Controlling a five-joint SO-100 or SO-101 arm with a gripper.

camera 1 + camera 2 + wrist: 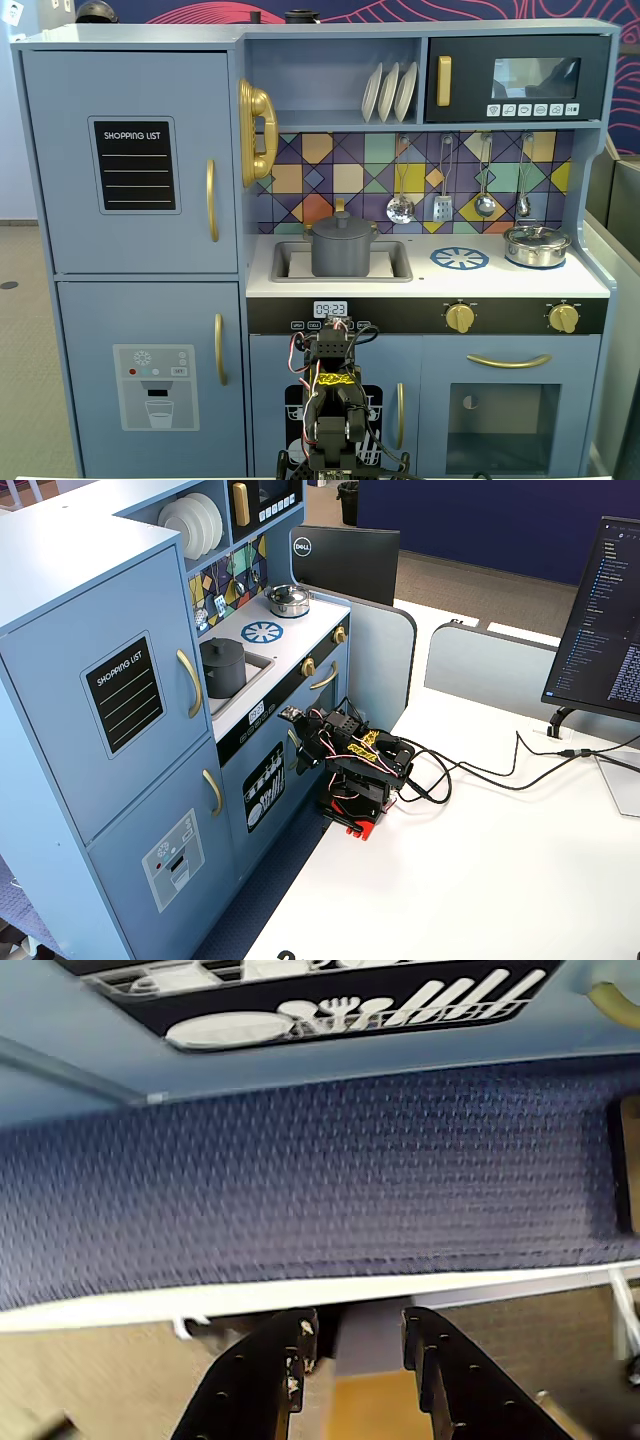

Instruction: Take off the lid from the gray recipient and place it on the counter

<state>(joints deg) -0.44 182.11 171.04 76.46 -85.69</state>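
Both fingers [262, 1385] low, lid [341, 224] far above

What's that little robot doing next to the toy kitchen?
Nothing is being handled yet. The small robot arm sits folded low in front of the blue toy kitchen, below the counter. Its gripper is slightly open and empty, pointing down at the blue carpet. The gray pot stands in the sink recess with its lid still on. A shiny silver pot sits on the counter to the right in a fixed view.
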